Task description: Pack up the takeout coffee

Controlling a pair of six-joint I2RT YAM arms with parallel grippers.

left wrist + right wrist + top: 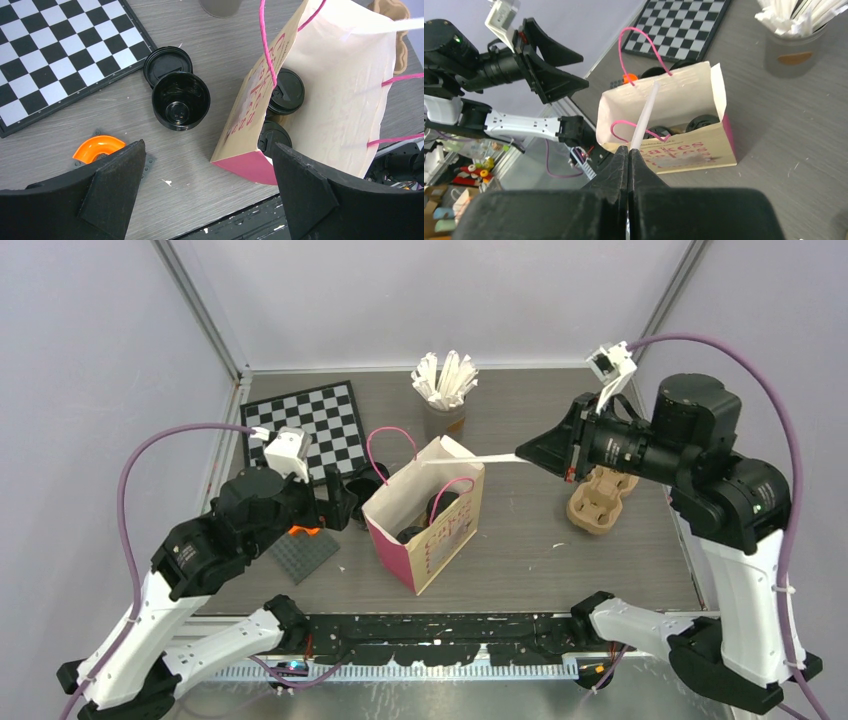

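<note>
Soft, even overhead light fills the cell. The grey worktop (520,530) carries only faint, short shadows, the clearest beside the pink paper bag (684,150). A dull sheen sits inside the open black cup (180,101). The overhead view is crisp. In the wrist views the black jaws read as near-featureless dark masses, and the white wrapped stick (645,116) shows bright.
</note>
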